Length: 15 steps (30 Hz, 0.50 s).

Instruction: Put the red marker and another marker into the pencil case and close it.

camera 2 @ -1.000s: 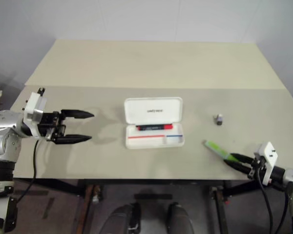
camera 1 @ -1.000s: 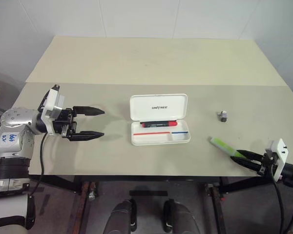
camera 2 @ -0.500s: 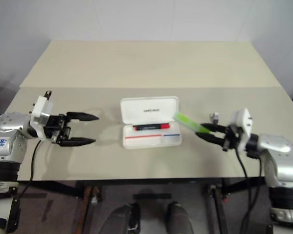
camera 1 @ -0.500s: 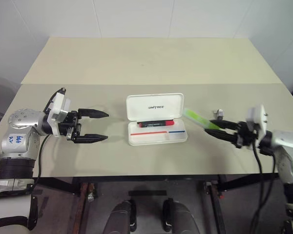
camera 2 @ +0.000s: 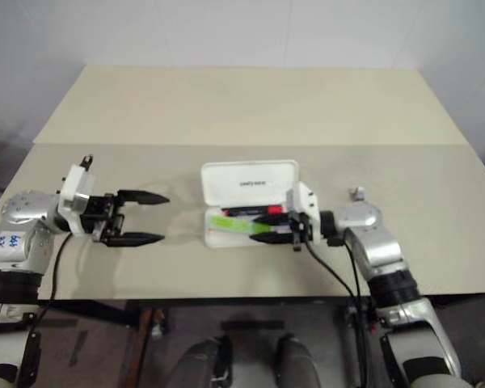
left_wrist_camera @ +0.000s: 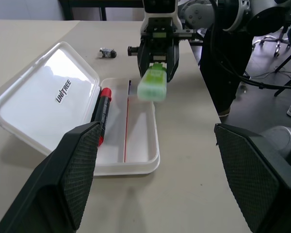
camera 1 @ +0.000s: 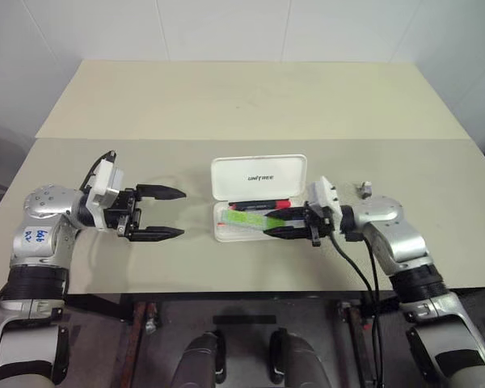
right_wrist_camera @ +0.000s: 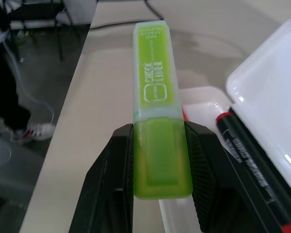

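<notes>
Two grippers face each other across our table [camera 1: 226, 105]. Nearest us, our right gripper [camera 1: 276, 226] clamps its fingers [right_wrist_camera: 111, 184] on the green highlighter [camera 1: 246, 219]; a second ago it held that highlighter low at the table's right front edge, and now the highlighter hangs level over the tray of the open pencil case [camera 1: 260, 175]. Our left gripper [camera 1: 176, 213] has barely shifted, jaws wide and holding nothing, left of the case. Behind the highlighter, the red marker [camera 1: 259, 204] lies in the tray along the hinge, as before. Farther right sits a small grey stub [camera 1: 364, 189].
</notes>
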Available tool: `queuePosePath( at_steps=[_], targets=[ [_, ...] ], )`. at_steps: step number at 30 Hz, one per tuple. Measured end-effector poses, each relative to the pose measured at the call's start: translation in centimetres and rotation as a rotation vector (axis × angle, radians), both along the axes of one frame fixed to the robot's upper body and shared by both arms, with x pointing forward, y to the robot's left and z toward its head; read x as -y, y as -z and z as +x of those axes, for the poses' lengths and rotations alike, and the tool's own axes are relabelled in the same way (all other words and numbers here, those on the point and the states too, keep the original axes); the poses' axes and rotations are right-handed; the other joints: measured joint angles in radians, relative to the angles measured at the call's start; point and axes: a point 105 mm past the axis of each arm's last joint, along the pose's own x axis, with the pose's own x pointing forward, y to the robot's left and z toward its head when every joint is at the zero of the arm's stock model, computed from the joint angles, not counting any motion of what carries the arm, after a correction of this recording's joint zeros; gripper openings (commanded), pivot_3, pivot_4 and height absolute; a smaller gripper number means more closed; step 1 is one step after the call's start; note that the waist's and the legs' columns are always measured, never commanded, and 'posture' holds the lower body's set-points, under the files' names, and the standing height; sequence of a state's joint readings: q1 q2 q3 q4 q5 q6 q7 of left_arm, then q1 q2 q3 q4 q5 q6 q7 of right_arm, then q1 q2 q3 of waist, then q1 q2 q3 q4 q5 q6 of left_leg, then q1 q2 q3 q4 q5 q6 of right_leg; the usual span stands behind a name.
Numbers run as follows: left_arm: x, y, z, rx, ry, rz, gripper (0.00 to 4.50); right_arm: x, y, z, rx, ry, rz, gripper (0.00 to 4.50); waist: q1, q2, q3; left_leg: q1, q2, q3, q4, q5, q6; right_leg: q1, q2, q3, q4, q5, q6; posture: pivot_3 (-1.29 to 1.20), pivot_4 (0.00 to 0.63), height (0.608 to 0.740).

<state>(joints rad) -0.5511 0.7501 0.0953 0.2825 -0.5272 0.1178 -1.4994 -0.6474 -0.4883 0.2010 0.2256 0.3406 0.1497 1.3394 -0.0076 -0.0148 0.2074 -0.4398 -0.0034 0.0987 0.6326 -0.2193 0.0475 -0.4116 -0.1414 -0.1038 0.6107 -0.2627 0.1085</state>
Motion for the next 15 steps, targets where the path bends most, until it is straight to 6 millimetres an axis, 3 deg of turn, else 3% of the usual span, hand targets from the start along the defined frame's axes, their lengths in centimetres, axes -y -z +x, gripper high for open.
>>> queuePosePath(
  at_steps=[7, 15],
  targets=[
    [0.2, 0.2, -0.4, 0.006, 0.009, 0.005, 3.90, -1.5, 0.7, 0.9, 0.007, -0.052, -0.052, 1.11, -0.004, 0.000, 0.000, 0.001, 0.000, 0.000, 0.001, -0.001, -0.001, 0.000, -0.001, 0.000, 0.000, 0.000, 0.000, 0.00, 0.150, 0.740],
    [0.2, 0.8, -0.6, 0.002, 0.003, 0.017, 3.90, -0.8, 2.0, 2.6, 0.020, -0.036, -0.147, 1.11, -0.023, 0.000, 0.000, 0.001, 0.000, 0.000, -0.001, 0.000, -0.002, -0.001, -0.002, 0.000, 0.002, 0.000, 0.000, 0.00, 0.150, 0.740]
  ],
)
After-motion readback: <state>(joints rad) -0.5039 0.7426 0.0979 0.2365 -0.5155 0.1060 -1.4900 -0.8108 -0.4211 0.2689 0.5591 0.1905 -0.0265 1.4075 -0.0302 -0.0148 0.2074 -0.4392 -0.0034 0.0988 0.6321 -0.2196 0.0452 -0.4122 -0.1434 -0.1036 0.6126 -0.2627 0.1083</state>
